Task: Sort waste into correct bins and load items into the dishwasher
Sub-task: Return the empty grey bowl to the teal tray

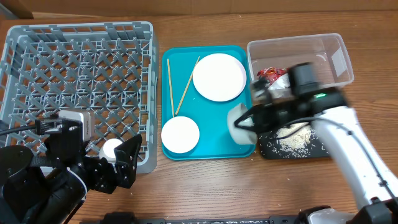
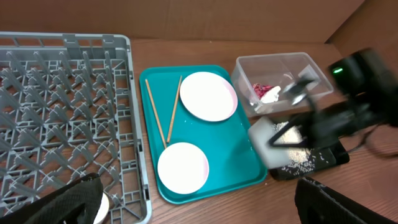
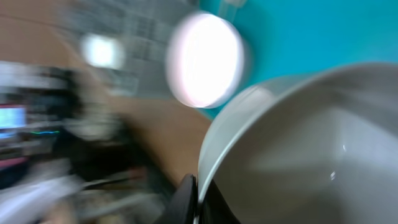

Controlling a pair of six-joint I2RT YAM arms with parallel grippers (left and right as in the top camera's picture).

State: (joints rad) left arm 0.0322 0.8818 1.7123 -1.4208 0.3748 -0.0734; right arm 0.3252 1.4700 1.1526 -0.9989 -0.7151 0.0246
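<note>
Nearest, at 7 o'clock of the overhead view, the left gripper (image 1: 117,157) hangs with jaws spread wide over the near edge of the grey dish rack (image 1: 78,81). Toward 4 o'clock the right gripper (image 1: 245,120) pinches the rim of the small white bowl (image 1: 239,130), which is blurred and tilted between the teal tray (image 1: 214,148) and the black tray (image 1: 311,151) strewn with rice grains (image 1: 292,138). Farther on, the chopsticks (image 1: 168,87) lie on the teal tray with their long axes roughly 12-to-6, converging nearward above the smaller plate (image 1: 180,134) and beside the larger plate (image 1: 219,76). At 1 o'clock the clear tub (image 1: 323,46) holds the red-and-white wrapper (image 1: 269,73).
</note>
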